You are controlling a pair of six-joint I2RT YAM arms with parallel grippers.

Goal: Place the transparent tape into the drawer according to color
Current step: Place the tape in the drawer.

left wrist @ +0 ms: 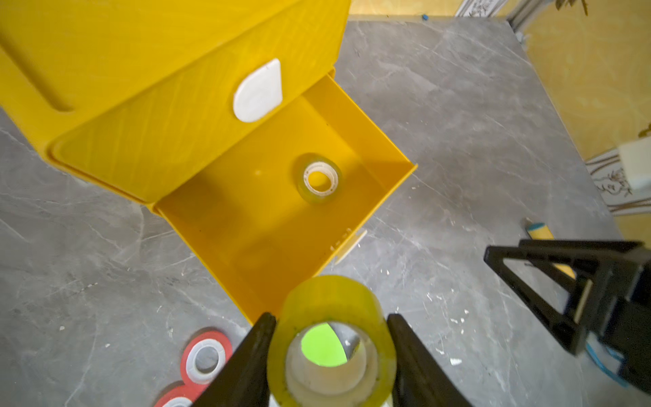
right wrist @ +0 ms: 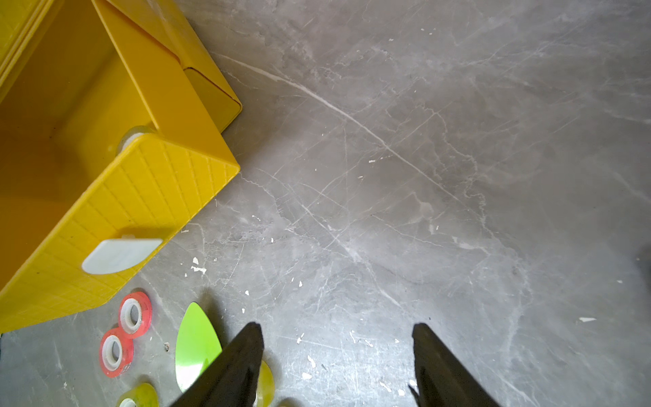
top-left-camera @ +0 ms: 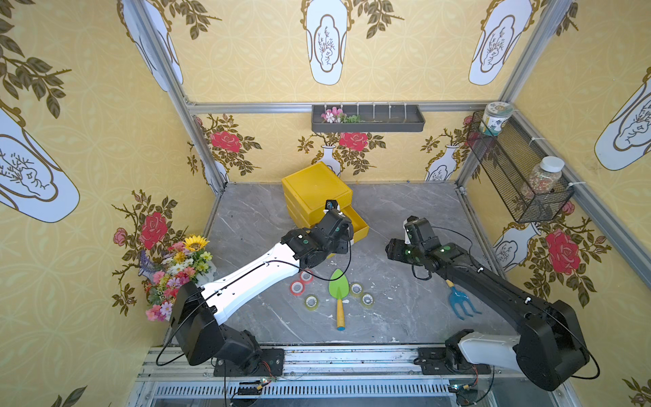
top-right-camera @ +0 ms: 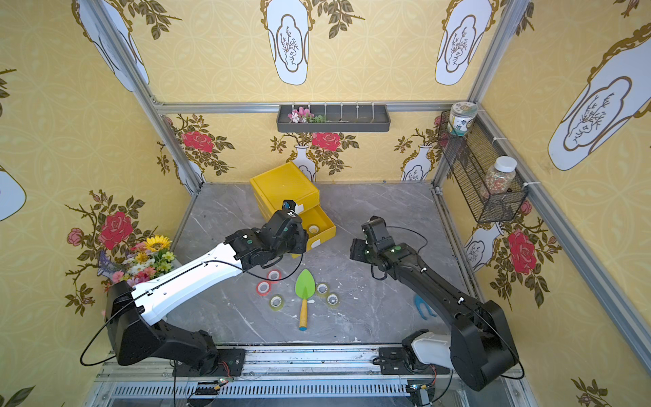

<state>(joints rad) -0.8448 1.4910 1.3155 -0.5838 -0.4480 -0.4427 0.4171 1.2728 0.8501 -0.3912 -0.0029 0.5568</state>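
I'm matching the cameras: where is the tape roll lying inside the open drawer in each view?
In a top view: tape roll inside the drawer.
In a top view: hidden behind the left arm.
Left wrist: mid-picture.
Right wrist: peeking over the drawer front.
Shared landmark: that open yellow drawer.

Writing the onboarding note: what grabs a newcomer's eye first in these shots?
The yellow drawer unit at the back of the grey table, its lowest drawer pulled out with one yellowish tape roll inside. Next, the left gripper shut on a second yellowish roll close by that drawer. Then two red rolls and a green trowel lying mid-table, with the right gripper open over bare surface.
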